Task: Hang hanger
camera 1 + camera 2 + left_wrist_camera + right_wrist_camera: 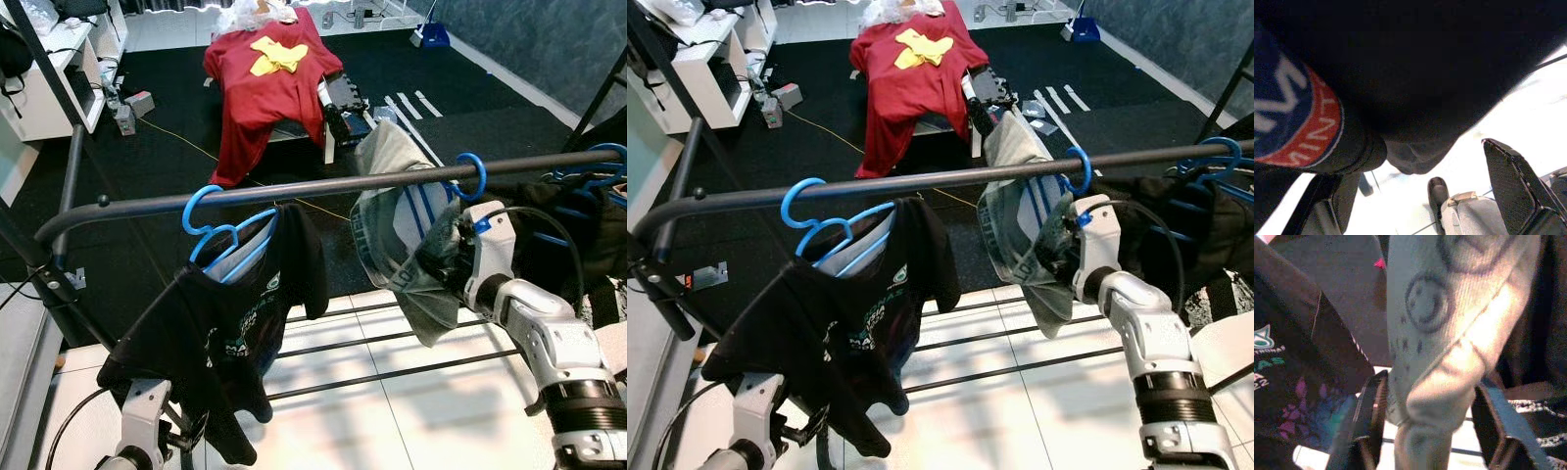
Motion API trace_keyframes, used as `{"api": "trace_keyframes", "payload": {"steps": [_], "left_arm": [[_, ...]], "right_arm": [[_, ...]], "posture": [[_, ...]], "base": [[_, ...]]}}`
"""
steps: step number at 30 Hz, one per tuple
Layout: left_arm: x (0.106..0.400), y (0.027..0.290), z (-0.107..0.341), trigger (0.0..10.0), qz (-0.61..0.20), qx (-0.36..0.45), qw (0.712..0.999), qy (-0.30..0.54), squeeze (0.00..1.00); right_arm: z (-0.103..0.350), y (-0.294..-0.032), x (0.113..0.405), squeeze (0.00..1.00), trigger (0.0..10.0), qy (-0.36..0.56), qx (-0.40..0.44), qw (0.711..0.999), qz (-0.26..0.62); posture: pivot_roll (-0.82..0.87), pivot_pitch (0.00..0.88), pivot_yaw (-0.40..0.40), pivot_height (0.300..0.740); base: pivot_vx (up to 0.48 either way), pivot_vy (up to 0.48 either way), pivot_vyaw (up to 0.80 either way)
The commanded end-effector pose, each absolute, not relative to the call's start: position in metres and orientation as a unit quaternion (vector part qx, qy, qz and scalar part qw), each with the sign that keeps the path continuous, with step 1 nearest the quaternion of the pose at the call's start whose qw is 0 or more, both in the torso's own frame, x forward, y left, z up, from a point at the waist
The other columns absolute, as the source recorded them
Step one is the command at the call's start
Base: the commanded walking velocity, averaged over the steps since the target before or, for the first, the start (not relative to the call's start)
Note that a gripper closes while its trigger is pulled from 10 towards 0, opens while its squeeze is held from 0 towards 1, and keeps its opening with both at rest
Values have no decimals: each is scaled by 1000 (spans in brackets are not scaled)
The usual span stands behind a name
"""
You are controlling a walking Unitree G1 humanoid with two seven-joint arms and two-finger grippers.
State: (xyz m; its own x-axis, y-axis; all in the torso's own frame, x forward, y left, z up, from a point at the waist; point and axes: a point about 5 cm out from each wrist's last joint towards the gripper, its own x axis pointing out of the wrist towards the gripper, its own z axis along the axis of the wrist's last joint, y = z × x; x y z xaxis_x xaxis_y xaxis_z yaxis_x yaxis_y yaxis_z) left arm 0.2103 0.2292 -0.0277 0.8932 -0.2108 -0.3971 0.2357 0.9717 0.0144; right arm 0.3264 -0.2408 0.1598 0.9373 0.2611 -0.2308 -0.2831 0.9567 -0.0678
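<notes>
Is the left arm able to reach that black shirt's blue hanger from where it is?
Probably yes, but not directly. The left gripper sits low under the black shirt, whose cloth drapes between it and the blue hanger above.

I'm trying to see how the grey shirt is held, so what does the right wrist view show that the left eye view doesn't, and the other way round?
The right wrist view alone shows the right gripper with its two black fingers on either side of the grey shirt's fabric, which has a smiley face drawn on it. The left eye view alone shows the blue hanger hook over the rail, and the red shirt behind. Both show the grey shirt and the black shirt beside it.
</notes>
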Motion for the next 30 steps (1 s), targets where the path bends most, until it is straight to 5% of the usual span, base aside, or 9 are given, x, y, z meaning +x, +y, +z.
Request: {"api": "trace_keyframes", "payload": {"steps": [1, 12, 29, 30], "left_arm": [[205, 230, -33, 10000, -113, 29, 969, 218, 0], [209, 227, -35, 10000, -114, 28, 966, 229, 0], [212, 234, -34, 10000, -104, 28, 967, 232, 0], [212, 233, -35, 10000, -103, 28, 966, 236, 0]], "right_arm": [[161, -240, 324, 1000, 10000, 97, -47, 984, 139], [153, -247, 290, 1000, 10000, 23, -37, 994, 103], [113, -252, 259, 1000, 10000, 59, -17, 996, 62], [105, -255, 255, 678, 10000, 72, -12, 996, 48]], "posture": [[-8, 161, 0, 740], [-27, 147, -2, 740], [-32, 155, 0, 740], [-31, 155, -1, 740]], "base": [[0, 0, 0], [0, 0, 0], [0, 0, 0], [0, 0, 0]]}}
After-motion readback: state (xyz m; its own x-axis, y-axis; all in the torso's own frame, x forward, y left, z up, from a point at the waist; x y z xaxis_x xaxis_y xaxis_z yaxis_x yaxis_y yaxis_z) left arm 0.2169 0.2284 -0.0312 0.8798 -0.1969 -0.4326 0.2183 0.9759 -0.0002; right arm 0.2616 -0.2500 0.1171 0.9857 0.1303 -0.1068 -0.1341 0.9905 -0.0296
